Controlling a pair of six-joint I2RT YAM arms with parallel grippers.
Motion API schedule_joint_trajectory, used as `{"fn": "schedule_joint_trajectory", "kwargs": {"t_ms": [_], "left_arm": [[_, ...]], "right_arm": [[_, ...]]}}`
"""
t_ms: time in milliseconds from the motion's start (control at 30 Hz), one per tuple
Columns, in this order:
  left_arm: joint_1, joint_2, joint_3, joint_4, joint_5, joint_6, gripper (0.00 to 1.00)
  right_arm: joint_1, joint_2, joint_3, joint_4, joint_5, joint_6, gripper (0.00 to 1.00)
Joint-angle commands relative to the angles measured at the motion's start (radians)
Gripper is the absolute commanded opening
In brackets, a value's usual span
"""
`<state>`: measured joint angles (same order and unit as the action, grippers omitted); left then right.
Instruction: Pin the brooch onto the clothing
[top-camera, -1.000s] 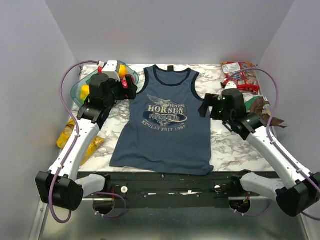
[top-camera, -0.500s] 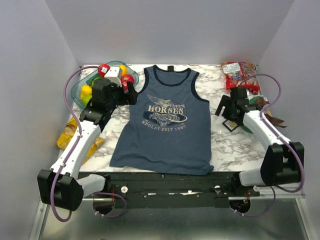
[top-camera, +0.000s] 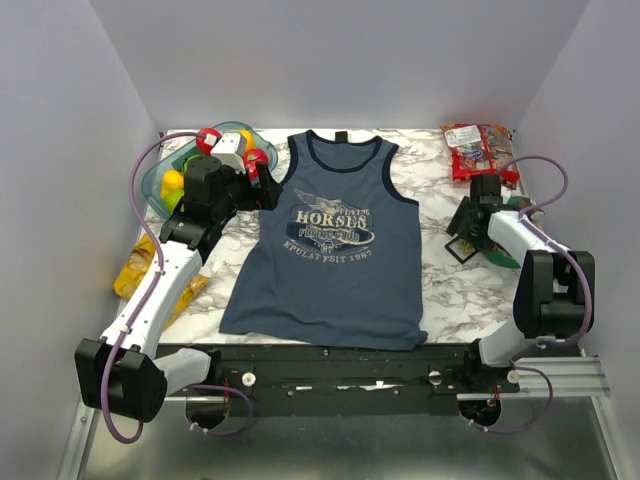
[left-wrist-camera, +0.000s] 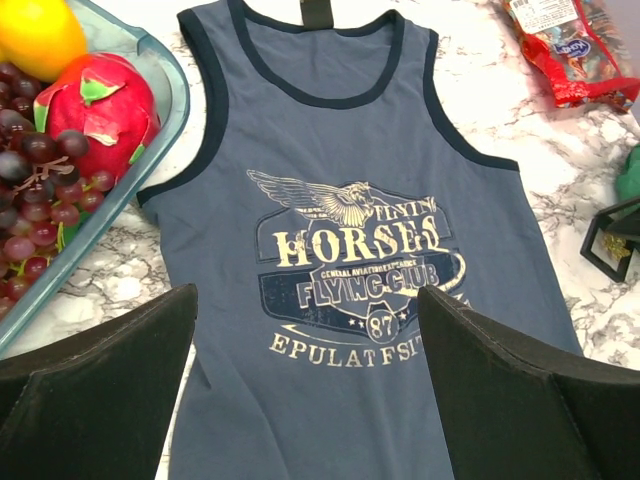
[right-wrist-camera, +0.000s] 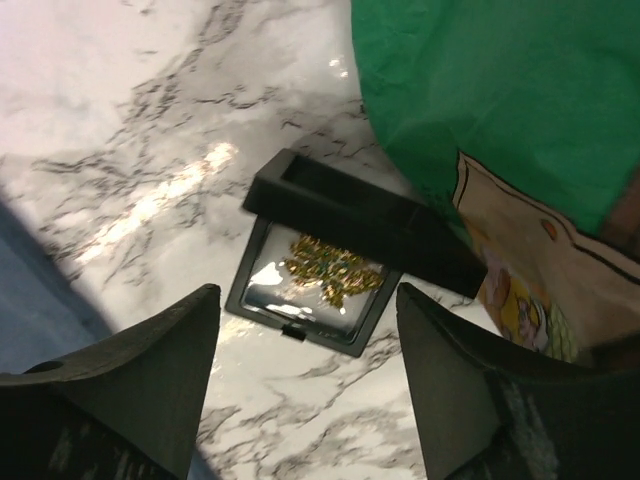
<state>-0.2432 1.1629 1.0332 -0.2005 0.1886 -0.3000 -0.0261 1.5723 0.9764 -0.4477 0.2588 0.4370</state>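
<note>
Two open, empty claws: the left gripper (left-wrist-camera: 305, 300) over the clothing (left-wrist-camera: 330, 200), the right gripper (right-wrist-camera: 305, 292) above the brooch (right-wrist-camera: 330, 272) mid-frame (boxed); closing may catch the black box (right-wrist-camera: 350, 215) instead.

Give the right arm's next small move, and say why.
Probably lower the right gripper straight down onto the brooch. Its jaws stand apart above the open black-framed box. The gold pin lies on the box's clear pane, not yet held, and the tank top lies flat, unpinned.
</note>
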Motion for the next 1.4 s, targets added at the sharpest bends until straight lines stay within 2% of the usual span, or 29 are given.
{"fn": "schedule_joint_trajectory", "kwargs": {"t_ms": [0,133,467,667,1367], "left_arm": [[0.004,-0.005,-0.01,0.029,0.029,-0.01,0.99],[0.004,0.003,-0.01,0.029,0.029,-0.01,0.99],[0.004,0.011,-0.007,0.021,0.022,-0.005,0.99],[0.004,0.009,-0.007,0.021,0.018,-0.004,0.99],[0.005,0.006,-0.007,0.021,0.012,-0.002,0.99]], "right_arm": [[-0.026,0.054,0.022,0.03,0.034,-0.027,0.76],[-0.032,0.083,0.019,0.041,0.042,-0.037,0.74],[-0.04,0.098,0.013,0.044,0.042,-0.043,0.59],[-0.041,0.094,-0.008,0.044,0.057,-0.047,0.54],[-0.041,0.14,0.005,0.047,0.071,-0.09,0.58]]}}
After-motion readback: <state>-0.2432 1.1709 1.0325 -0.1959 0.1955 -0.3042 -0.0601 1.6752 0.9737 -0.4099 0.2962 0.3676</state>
